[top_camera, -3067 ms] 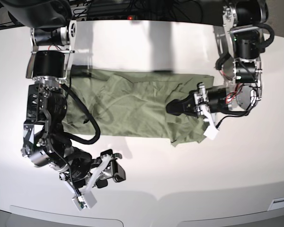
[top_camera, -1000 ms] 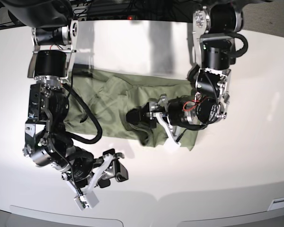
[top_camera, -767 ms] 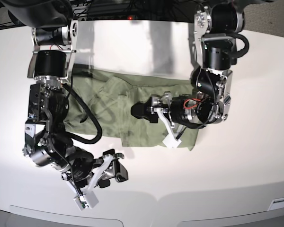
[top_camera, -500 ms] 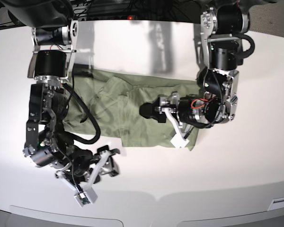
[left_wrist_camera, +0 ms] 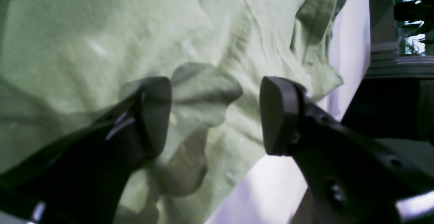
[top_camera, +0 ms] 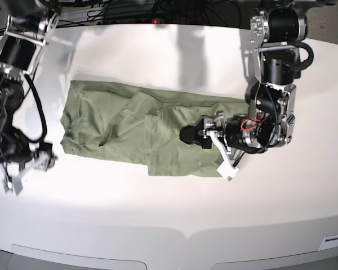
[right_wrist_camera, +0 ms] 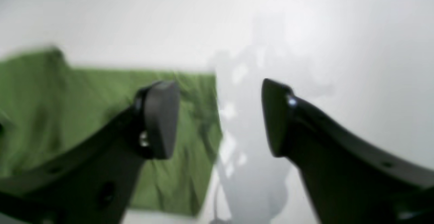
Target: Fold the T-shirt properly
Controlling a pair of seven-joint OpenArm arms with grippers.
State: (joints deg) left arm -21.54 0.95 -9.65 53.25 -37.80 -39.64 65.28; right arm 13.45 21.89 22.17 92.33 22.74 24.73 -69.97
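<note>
T-shirt point(top_camera: 141, 129) spread mid-table point(top_camera: 174, 219). Left gripper point(top_camera: 191, 135) over its right part (jaws apart); right gripper point(top_camera: 22, 169) off its left edge.

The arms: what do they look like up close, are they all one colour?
Mostly black and bare silver metal. The left gripper and right gripper each have two dark, rounded fingers. Loose black cables loop along both arms; red wires show near the left wrist.

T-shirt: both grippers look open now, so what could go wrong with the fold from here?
1. The T-shirt lies wrinkled and bunched near its middle; folding over this may trap creases.
2. The left gripper hovers open over the folded flap; a low move could drag it back.
3. The right gripper is off the cloth and blurred, so its next grasp may miss the edge.
</note>
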